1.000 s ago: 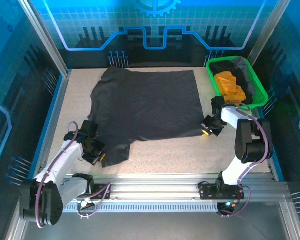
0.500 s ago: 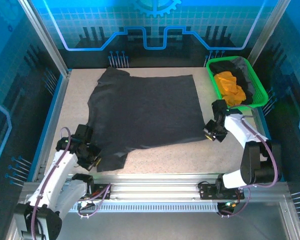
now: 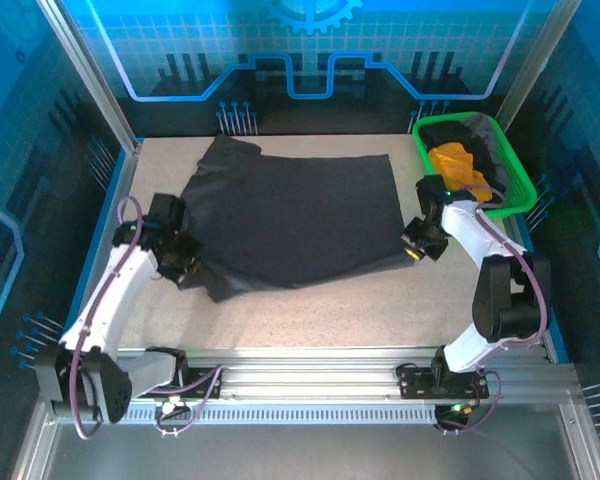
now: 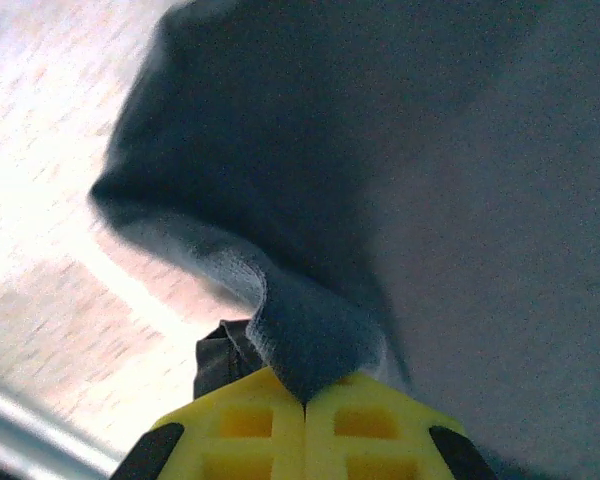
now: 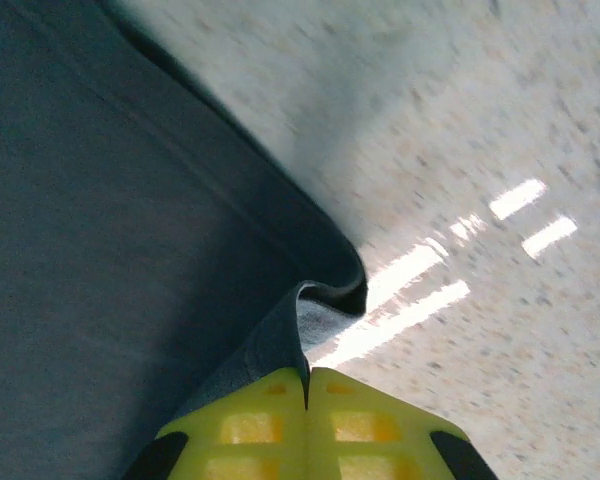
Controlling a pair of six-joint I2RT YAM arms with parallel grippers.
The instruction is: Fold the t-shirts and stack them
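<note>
A large charcoal-black t-shirt (image 3: pixel 290 215) lies spread over the middle of the table. My left gripper (image 3: pixel 183 268) is shut on its near left corner, the fabric (image 4: pixel 310 345) pinched between the yellow fingers (image 4: pixel 240 425). My right gripper (image 3: pixel 417 250) is shut on the near right corner, where a fold of cloth (image 5: pixel 280 340) rises into the closed fingers (image 5: pixel 370 425). The near hem is lifted off the table between the two grips. A bright orange t-shirt (image 3: pixel 462 170) and another dark one (image 3: pixel 480 135) sit crumpled in the basket.
A green plastic basket (image 3: pixel 518 190) stands at the back right corner of the table. Bare speckled tabletop (image 3: pixel 330 310) runs along the near edge in front of the shirt. Blue enclosure walls ring the table.
Both grippers have pulled the shirt's near corners up and toward the back. The near hem has moved away from the front edge. The left arm swung furthest, from near the front rail to mid-table.
</note>
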